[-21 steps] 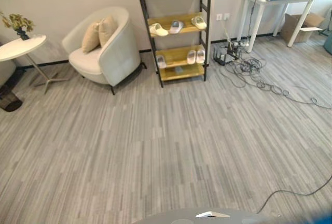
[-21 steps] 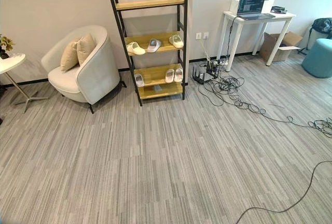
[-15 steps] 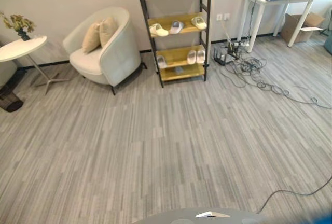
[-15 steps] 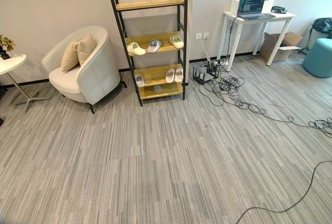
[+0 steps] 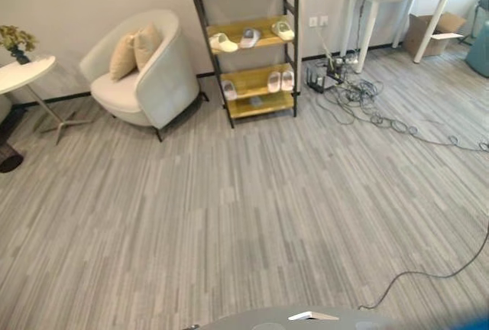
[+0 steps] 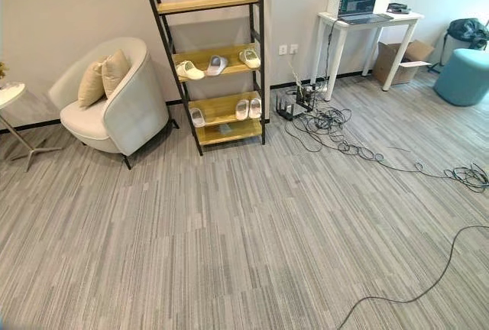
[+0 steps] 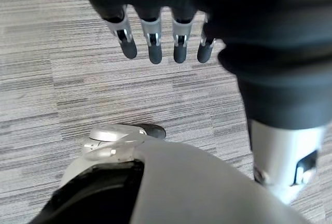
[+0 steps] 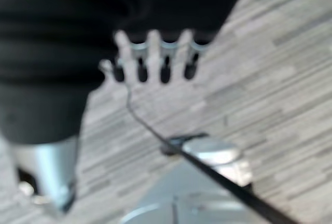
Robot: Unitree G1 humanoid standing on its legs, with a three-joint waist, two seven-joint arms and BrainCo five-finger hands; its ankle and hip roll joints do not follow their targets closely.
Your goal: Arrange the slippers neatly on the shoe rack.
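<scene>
So the black-framed shoe rack with wooden shelves point(image 6: 210, 63) is way off at 12 o'clock against the wall, well apart from the robot. On its middle shelf there's a cream slipper point(image 6: 188, 70) at the left end, a grey slipper point(image 6: 217, 65) in the middle and another cream slipper point(image 6: 250, 57) at the right, all pointing different ways, so pretty messy. On the shelf below, a pair of white slippers point(image 6: 248, 108) sits side by side near the right post, with a single white slipper point(image 6: 198, 117) over by the left post.

At about 10 o'clock a pale grey round armchair point(image 6: 114, 101) with two beige cushions point(image 6: 102, 78) stands just beside the rack. At about 2 o'clock there's a white surface point(image 6: 365, 24) with an open laptop point(image 6: 357, 0) on it, and a tangle of black cables point(image 6: 336, 127) on the grey striped carpet floor point(image 6: 252, 231) near it.

The left robot hand point(image 7: 155, 32) hangs over the carpet with fingers straight and relaxed, holding nothing. Right robot hand point(image 8: 155, 58) is the same deal: fingers loose and spread, empty, above the carpet.
</scene>
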